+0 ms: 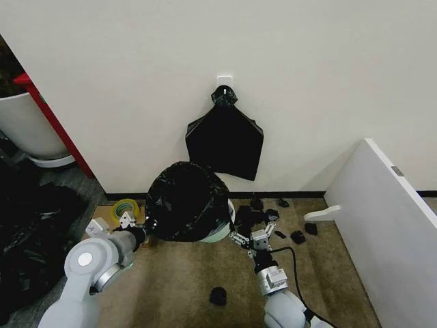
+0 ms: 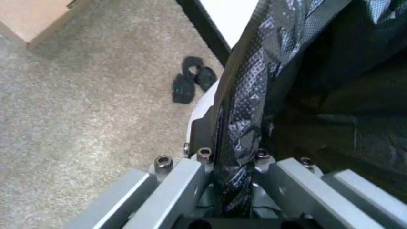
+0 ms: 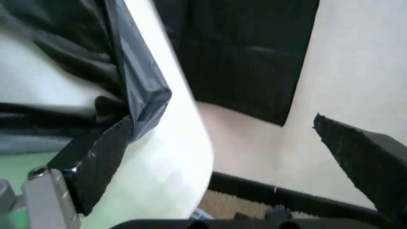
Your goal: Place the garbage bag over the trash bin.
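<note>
Black garbage bag (image 1: pixel 186 199) over trash bin (image 1: pixel 220 232) | carpet (image 1: pixel 177 287) | wall (image 1: pixel 136 82)

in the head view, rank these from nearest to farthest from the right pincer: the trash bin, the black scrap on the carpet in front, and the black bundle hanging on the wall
From the right pincer:
1. The trash bin, just to its left.
2. The black scrap, on the carpet nearer the robot.
3. The hanging black bundle, up on the wall behind the bin.
</note>
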{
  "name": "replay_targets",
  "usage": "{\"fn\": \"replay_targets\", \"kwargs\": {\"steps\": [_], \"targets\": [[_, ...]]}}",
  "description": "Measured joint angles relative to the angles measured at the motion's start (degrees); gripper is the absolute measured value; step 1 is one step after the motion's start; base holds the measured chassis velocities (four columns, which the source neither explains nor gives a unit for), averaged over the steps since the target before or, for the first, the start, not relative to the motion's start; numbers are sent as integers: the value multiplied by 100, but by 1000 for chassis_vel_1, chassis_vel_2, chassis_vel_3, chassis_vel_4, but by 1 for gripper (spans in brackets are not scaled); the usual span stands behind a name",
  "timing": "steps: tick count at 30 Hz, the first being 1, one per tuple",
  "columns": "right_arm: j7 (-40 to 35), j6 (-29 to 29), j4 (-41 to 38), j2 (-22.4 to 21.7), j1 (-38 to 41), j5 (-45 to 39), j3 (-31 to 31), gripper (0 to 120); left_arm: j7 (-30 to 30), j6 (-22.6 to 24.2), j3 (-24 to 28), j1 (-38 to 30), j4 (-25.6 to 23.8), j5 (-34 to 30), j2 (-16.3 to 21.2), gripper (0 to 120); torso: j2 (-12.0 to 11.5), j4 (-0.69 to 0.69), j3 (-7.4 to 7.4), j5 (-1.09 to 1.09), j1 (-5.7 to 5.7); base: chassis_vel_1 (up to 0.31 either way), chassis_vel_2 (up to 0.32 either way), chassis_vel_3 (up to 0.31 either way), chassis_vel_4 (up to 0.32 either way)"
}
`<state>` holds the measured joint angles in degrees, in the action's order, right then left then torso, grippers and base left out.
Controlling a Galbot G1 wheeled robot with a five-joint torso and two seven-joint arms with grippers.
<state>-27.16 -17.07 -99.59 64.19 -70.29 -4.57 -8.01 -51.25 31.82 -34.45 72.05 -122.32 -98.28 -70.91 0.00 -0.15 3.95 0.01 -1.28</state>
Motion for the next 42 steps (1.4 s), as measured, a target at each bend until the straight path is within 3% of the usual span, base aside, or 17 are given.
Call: {"fn": "replay_targets", "kwargs": {"steps": [12, 17, 21, 26, 30, 33, 34, 37, 41, 42], "targets": [[105, -70, 62, -75, -97, 381, 45, 100, -20, 2, -70, -69, -59, -79, 41, 0, 0, 1, 0, 0, 0, 0, 0, 0, 0], [171, -515, 296, -244, -151, 1212, 490, 100, -29, 2, -80, -87, -86, -112, 80, 0, 0, 0, 0, 0, 0, 0, 0, 0, 0], [228, -846, 362, -342, -164, 1359, 726, 100, -34, 2, -1, -87, -119, -103, 144, 0, 0, 1, 0, 0, 0, 0, 0, 0, 0], [3, -915, 272, -398, -189, 937, 1091, 100, 32, -7, 423, -13, -188, 212, 505, 0, 0, 0, 0, 1, 0, 0, 0, 0, 0], [-354, -592, -200, -476, -165, -242, 1336, 100, 350, -190, 855, 44, -304, 1267, 1035, 0, 0, -1, 0, 0, 0, 0, 0, 0, 0], [411, -1160, -287, -680, -36, -792, 1549, 100, 725, -288, 1126, 16, -383, 2099, 1495, 0, 0, 2, 0, 0, 0, 0, 0, 0, 0], [411, -1160, -287, -680, -36, -792, 1549, 100, 725, -288, 1126, 16, -383, 2099, 1495, 0, 0, 2, 0, 0, 0, 0, 0, 0, 0], [1787, -1724, -175, -941, 55, -1271, 1700, 100, 1177, -354, 1548, -3, -450, 2507, 1956, 0, 0, 1, 0, 0, 0, 0, 0, 0, 0], [3235, -1996, -42, -1130, 139, -2342, 1704, 100, 1769, -473, 2255, -116, -520, 2870, 2469, 0, 0, -1, 0, 1, 0, 0, 0, 0, 0], [3235, -1996, -42, -1130, 139, -2342, 1704, 100, 1769, -473, 2255, -116, -520, 2870, 2469, 0, 0, -1, 0, 1, 0, 0, 0, 0, 0]]}}
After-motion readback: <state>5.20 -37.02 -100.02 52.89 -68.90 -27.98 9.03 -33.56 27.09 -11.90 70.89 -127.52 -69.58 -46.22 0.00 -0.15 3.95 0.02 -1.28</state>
